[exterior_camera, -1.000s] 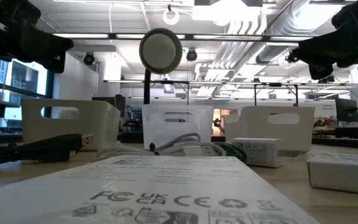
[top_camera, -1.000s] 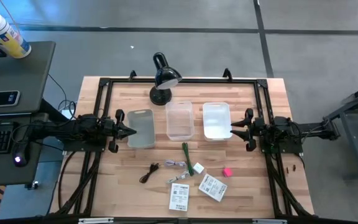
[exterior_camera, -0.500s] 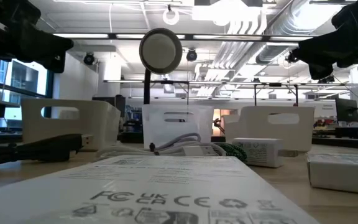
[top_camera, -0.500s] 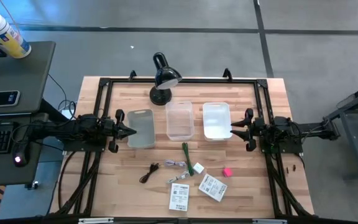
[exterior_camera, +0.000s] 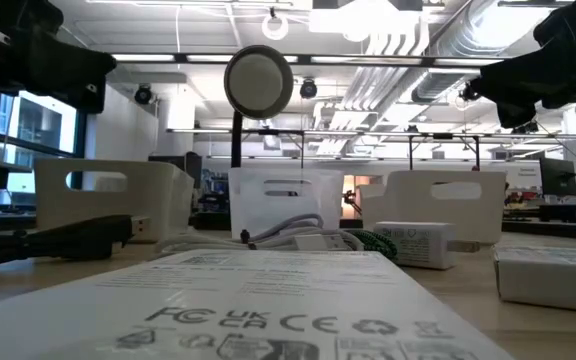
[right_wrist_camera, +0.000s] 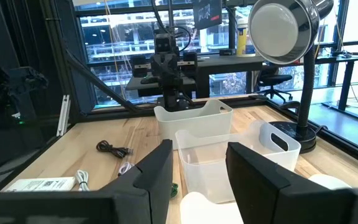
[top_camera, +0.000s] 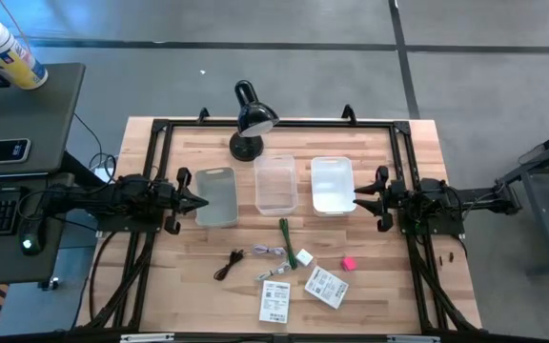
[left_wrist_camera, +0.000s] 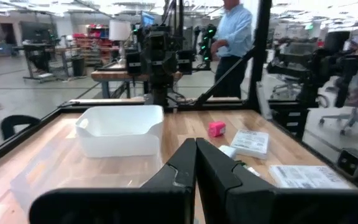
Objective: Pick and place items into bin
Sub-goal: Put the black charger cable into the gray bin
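The items lie loose on the table's near half, each resting flat on the wood: a black cord (top_camera: 229, 263), a grey cord (top_camera: 271, 252), a bundled green cord (top_camera: 287, 241), a white block (top_camera: 304, 256), a pink cube (top_camera: 348, 263) and two printed packets (top_camera: 274, 302) (top_camera: 326, 287). My left gripper (top_camera: 198, 200) hovers shut at the left side of the grey bin (top_camera: 216, 196), and its fingers meet in the left wrist view (left_wrist_camera: 196, 163). My right gripper (top_camera: 358, 200) hovers open by the white bin (top_camera: 332, 184), and its gap shows in the right wrist view (right_wrist_camera: 197, 174). Neither gripper touches anything.
Three bins stand side by side across the table's middle, with a clear bin (top_camera: 275, 183) between the grey and the white one. A black desk lamp (top_camera: 249, 122) stands behind them at the far edge. A black frame (top_camera: 274, 124) runs round the table. A person (left_wrist_camera: 232, 31) stands beyond it.
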`<state>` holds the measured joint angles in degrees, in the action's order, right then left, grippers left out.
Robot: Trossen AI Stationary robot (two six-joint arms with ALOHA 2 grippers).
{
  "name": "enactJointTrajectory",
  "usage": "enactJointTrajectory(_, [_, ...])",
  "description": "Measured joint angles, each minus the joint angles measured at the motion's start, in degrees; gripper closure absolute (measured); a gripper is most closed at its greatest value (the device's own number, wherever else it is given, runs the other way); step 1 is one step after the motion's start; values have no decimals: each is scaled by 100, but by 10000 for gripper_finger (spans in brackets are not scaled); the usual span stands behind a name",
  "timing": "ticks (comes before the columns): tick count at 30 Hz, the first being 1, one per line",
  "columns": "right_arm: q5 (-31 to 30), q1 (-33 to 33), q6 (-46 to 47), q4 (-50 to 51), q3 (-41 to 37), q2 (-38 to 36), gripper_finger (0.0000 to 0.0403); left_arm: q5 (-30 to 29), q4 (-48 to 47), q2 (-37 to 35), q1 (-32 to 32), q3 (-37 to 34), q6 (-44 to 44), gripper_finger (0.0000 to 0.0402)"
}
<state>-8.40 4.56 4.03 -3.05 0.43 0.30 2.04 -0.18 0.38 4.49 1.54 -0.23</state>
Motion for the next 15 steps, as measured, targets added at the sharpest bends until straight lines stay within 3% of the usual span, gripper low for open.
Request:
enactJointTrajectory(3, [0, 0, 2, 0, 0, 2, 263, -209, 72, 0, 0, 0, -234, 401])
enactJointTrajectory(8, [-27, -1, 138, -122, 0, 1, 263, -211, 424, -2, 0, 0, -1340, 401])
enactJointTrajectory(15, [-221, -2, 2534, -1385, 4, 2, 263, -262, 690, -1, -1, 0, -1970, 401])
